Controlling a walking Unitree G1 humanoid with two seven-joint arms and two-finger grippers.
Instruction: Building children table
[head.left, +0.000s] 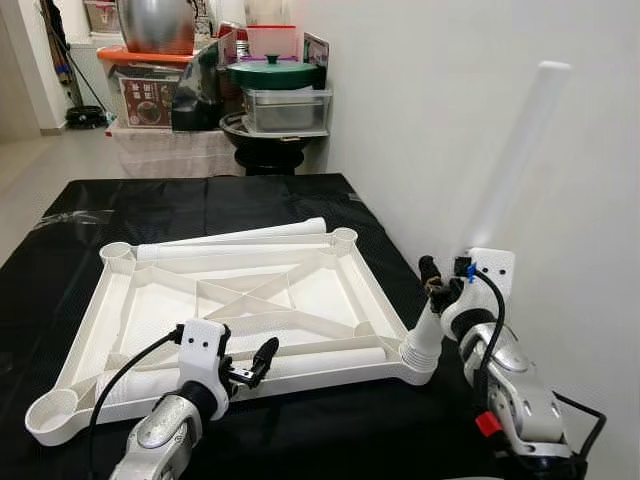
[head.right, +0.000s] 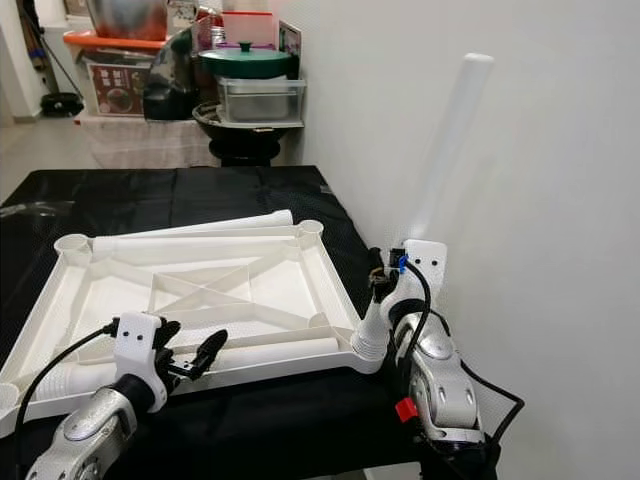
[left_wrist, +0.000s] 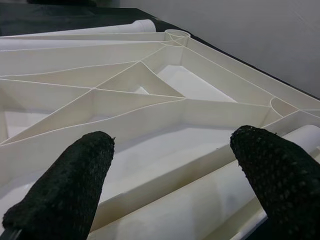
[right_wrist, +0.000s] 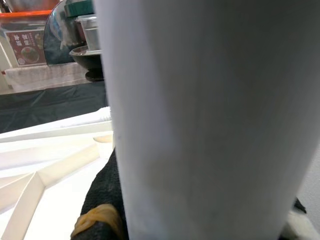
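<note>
Gripping a smooth white tube leg (head.left: 505, 160), the right gripper (head.left: 441, 288) is closed around its lower end, seated in the near right corner socket of the ribbed white tabletop (head.left: 240, 300). The left gripper (head.left: 252, 367) is held open, empty, at the tabletop's near edge. Knobbly black fingertips (left_wrist: 65, 187) are revealed in the left wrist view, above a loose leg (left_wrist: 200, 205). Black cloth (head.left: 300, 205) lies beneath.

One white tabletop (head.left: 330, 300); four white legs (head.left: 235, 240); two claws (head.left: 245, 370).
</note>
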